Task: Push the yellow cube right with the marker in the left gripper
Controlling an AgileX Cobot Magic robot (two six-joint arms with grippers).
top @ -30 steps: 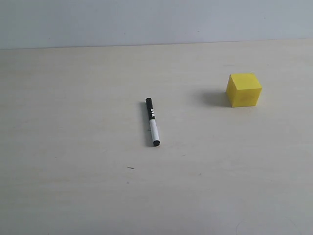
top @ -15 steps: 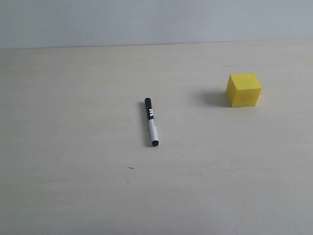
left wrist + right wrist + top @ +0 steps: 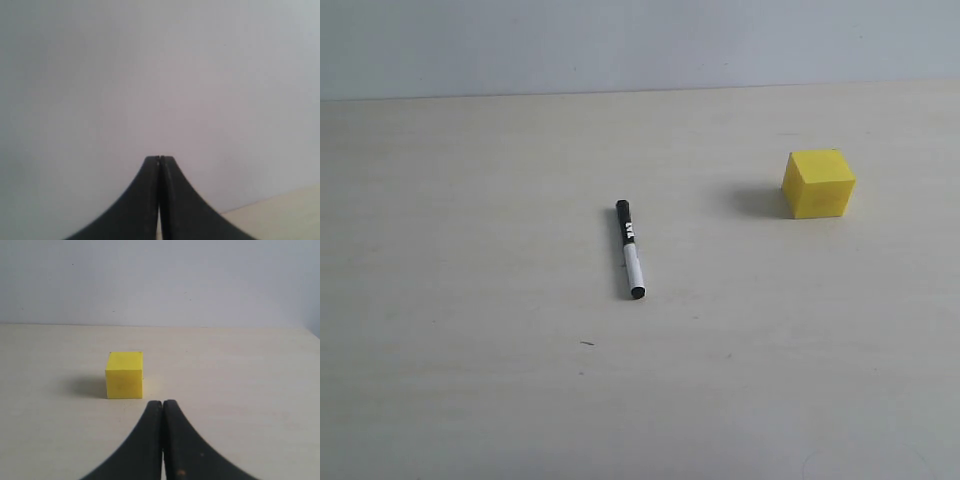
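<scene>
Noted yellow cube (image 3: 818,184) on bare table (image 3: 470,350), at 2 o'clock from marker (image 3: 630,250) and well apart, open tabletop all round, far edge at 12 o'clock. Found marker lying flat, cap toward 12, nothing between. Saw left gripper (image 3: 160,159) clenched empty, right gripper (image 3: 162,402) likewise; cube unmoved since a second ago.

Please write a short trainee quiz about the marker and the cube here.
1. Fill in: the left tool and the right tool are both ____.
2. True or false: the left tool holds the marker.
3. In the exterior view, the yellow cube lies: A) left of the marker; B) right of it; C) on it.
Key: 1 shut; 2 false, it lies on the table; 3 B.
</scene>
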